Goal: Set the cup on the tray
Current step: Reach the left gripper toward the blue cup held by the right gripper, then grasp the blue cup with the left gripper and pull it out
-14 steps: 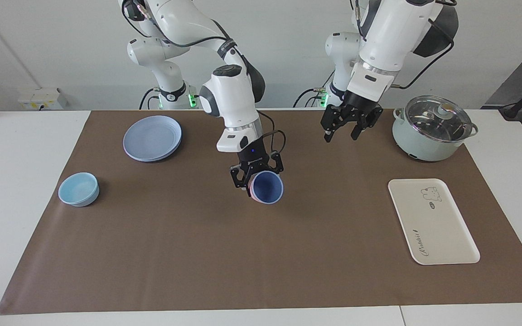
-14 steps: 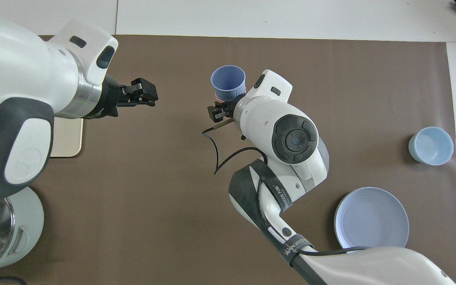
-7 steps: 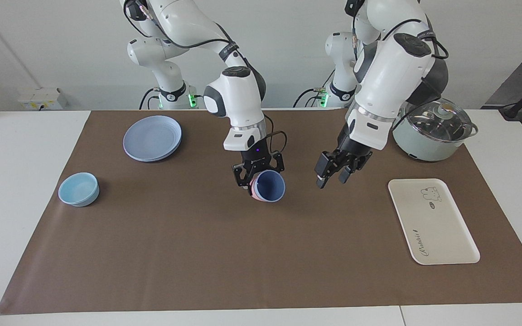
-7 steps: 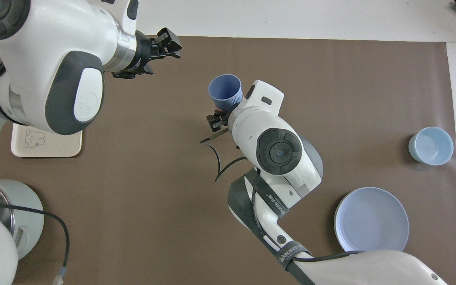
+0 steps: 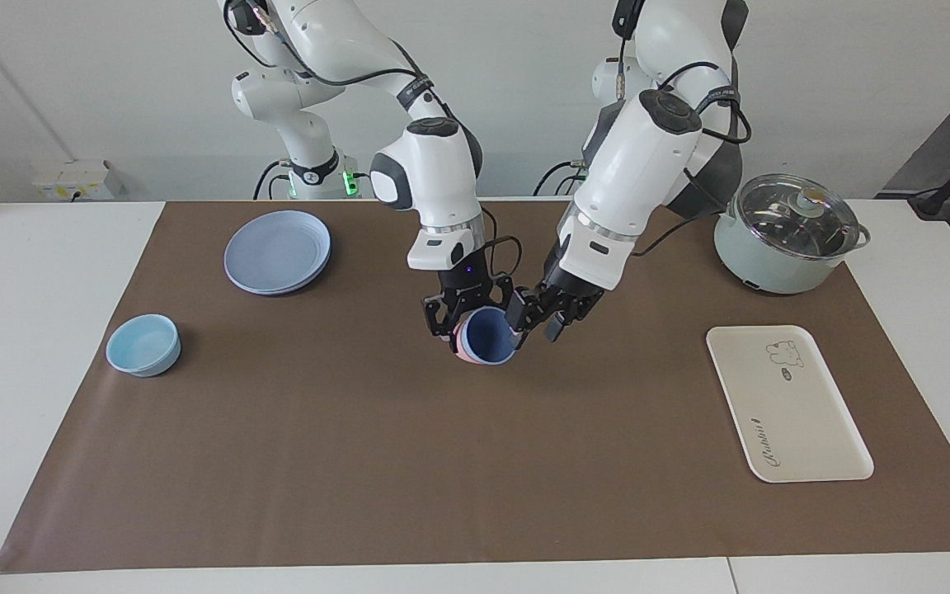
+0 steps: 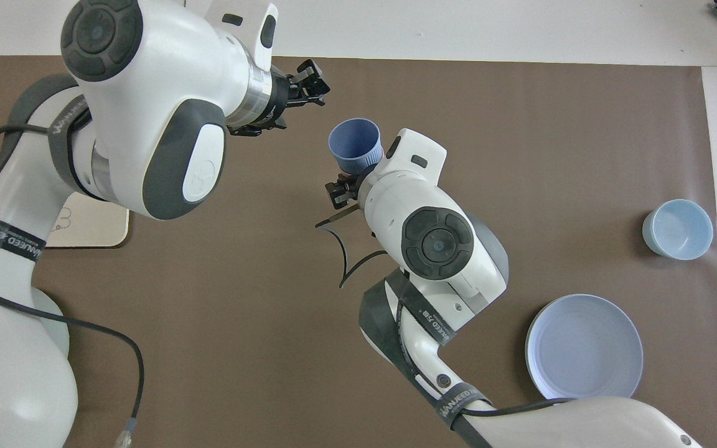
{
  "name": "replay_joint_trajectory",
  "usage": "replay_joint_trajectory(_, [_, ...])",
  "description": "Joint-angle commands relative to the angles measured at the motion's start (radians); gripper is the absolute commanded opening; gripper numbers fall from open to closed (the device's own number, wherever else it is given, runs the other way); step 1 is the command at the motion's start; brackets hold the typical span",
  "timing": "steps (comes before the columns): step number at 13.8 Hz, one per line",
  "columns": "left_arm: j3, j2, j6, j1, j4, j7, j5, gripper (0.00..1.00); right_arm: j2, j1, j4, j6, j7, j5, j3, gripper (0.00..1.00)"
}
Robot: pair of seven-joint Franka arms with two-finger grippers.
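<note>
The periwinkle-blue cup (image 5: 487, 337) is nested in a salmon-pink cup (image 5: 459, 346). My right gripper (image 5: 468, 323) is shut on the nested pair and holds it tilted above the middle of the mat, mouth toward the facing camera. In the overhead view the blue cup (image 6: 354, 143) shows ahead of the right gripper (image 6: 351, 178). My left gripper (image 5: 534, 319) is open, close beside the cup's rim on the left arm's end; I cannot tell whether it touches. It also shows in the overhead view (image 6: 310, 85). The cream tray (image 5: 788, 404) lies bare; the left arm partly covers it in the overhead view (image 6: 94, 221).
A pale green pot with a glass lid (image 5: 788, 235) stands nearer to the robots than the tray. Stacked blue plates (image 5: 277, 252) and a light-blue bowl (image 5: 143, 345) sit toward the right arm's end. A brown mat (image 5: 475, 478) covers the table.
My left arm has swung down from beside the pot to the held cup's side. My right gripper has kept hold of the nested cups and barely moved.
</note>
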State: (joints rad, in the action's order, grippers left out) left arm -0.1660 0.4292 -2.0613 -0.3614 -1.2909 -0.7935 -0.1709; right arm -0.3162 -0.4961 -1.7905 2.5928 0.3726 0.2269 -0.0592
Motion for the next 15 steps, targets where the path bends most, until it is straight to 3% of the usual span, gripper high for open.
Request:
replay_joint_trajectory(1, [0.016, 0.006, 0.009, -0.024, -0.024, -0.001, -0.012, 0.66, 0.035, -0.012, -0.033, 0.001, 0.042, 0.032, -0.002, 0.00])
replay_joint_trajectory(7, [0.014, 0.006, 0.105, -0.025, -0.047, 0.049, 0.039, 0.60, 0.035, -0.010, -0.033, 0.001, 0.040, 0.034, -0.002, 0.00])
replay_joint_trajectory(11, [-0.006, 0.003, 0.177, -0.027, -0.044, 0.060, 0.037, 0.42, 0.034, -0.009, -0.033, 0.003, 0.040, 0.034, -0.002, 0.00])
replay_joint_trajectory(15, [-0.017, 0.003, 0.181, -0.031, -0.039, 0.059, 0.007, 0.16, 0.034, -0.006, -0.033, 0.006, 0.040, 0.034, -0.002, 0.00])
